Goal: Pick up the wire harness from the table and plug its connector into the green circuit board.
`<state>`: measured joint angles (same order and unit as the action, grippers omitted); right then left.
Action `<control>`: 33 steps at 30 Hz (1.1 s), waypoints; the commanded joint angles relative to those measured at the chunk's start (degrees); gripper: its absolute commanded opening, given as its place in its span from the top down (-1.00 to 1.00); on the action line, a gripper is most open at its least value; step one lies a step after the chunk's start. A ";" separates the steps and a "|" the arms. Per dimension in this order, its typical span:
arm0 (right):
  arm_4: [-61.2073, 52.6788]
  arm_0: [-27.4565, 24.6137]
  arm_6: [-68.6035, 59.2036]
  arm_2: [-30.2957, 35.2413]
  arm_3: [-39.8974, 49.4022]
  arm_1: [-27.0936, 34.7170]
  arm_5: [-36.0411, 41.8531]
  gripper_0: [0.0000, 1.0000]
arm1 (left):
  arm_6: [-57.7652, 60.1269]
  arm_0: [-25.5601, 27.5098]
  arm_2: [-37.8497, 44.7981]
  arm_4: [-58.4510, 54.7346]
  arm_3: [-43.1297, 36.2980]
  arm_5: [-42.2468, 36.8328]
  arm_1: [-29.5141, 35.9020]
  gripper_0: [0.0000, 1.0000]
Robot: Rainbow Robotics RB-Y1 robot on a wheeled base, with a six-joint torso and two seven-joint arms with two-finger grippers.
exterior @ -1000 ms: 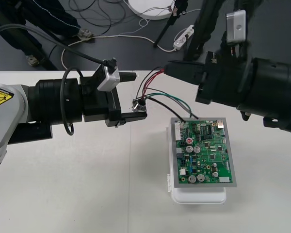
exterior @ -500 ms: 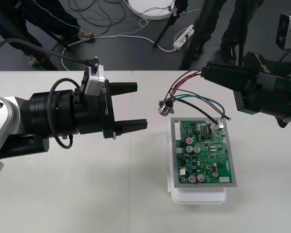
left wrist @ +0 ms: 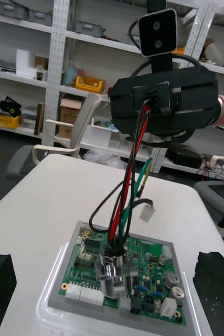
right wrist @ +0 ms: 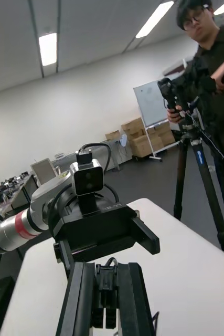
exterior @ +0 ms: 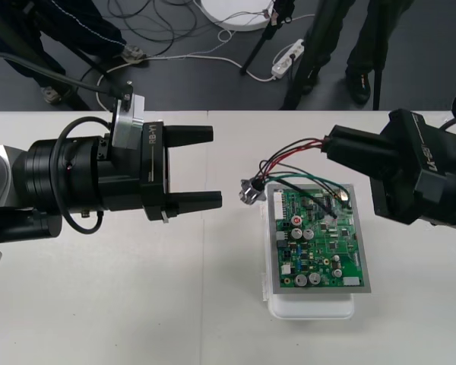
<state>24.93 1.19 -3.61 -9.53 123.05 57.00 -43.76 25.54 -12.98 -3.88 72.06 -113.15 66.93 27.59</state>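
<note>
Above the far edge of the green circuit board [exterior: 319, 247], the right gripper [exterior: 336, 146] held the wire harness [exterior: 289, 163] clamped by its wires. Its metal socket [exterior: 250, 192] dangled beside the board's far-left corner, between the board and the left gripper [exterior: 205, 168], whose fingers stood wide apart over the table [exterior: 137, 304].

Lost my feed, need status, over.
Right gripper shut on harness, above green board. Left gripper open, beside board. Socket dangles between left gripper and board; plug hangs unseated.

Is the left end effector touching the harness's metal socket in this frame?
Apart. The front view shows it: the open left end effector sits beside the metal socket, with bare table plainly visible between them.
</note>
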 commanded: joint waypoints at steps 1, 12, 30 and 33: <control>-1.11 -2.16 5.72 1.71 1.40 -1.01 -2.21 1.00 | 1.71 0.76 2.65 -2.02 -2.52 7.69 -3.95 -1.00; -1.20 -1.10 17.41 -1.81 -0.44 -6.20 -3.96 1.00 | -0.14 0.23 3.88 -3.77 -2.69 13.23 -7.11 -1.00; 0.39 5.05 30.59 -10.42 -7.03 -9.89 -7.04 1.00 | -2.51 -3.11 3.88 -2.37 -3.31 13.23 -8.25 -1.00; 0.21 6.37 33.05 -11.56 -7.38 -10.42 -6.95 1.00 | -2.60 -3.37 3.88 -1.58 -3.31 12.88 -8.25 -1.00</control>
<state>25.09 4.47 25.94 -19.12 115.36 47.79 -50.10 25.46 -13.93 -1.42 69.69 -114.44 78.18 20.60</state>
